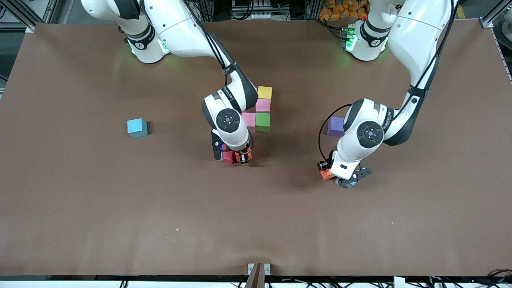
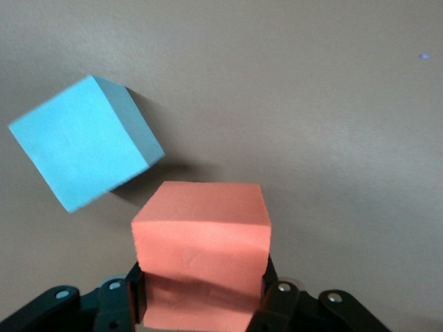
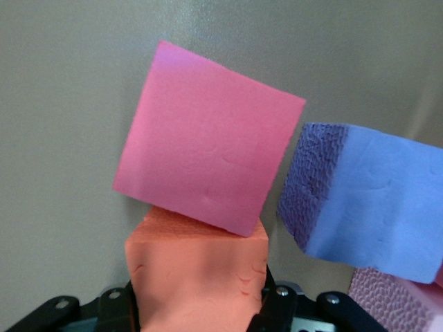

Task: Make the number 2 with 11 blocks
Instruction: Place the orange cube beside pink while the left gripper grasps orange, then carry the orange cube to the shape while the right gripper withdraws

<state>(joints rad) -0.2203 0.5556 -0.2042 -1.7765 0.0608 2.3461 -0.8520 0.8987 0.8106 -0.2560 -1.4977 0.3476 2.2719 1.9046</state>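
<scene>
My left gripper [image 1: 332, 175] [image 2: 201, 290] is shut on an orange block [image 1: 326, 173] [image 2: 201, 249], lifted above the table, toward the left arm's end. A purple block [image 1: 336, 126] lies farther from the camera. My right gripper [image 1: 239, 156] [image 3: 201, 297] is shut on another orange block [image 1: 243, 156] [image 3: 197, 277], which touches a red block [image 1: 229, 157] [image 3: 208, 162]. A blue-violet block [image 3: 367, 200] and a pink one [image 3: 394, 297] show beside them. A yellow block [image 1: 265, 92], two pink blocks [image 1: 263, 105] [image 1: 249, 120] and a green block [image 1: 263, 122] sit clustered mid-table.
One light-blue cube [image 1: 351, 184] [image 2: 83, 142] lies right beside the left gripper's orange block. Another light-blue cube [image 1: 137, 128] stands alone toward the right arm's end. The brown table [image 1: 120, 208] is bare nearer the camera.
</scene>
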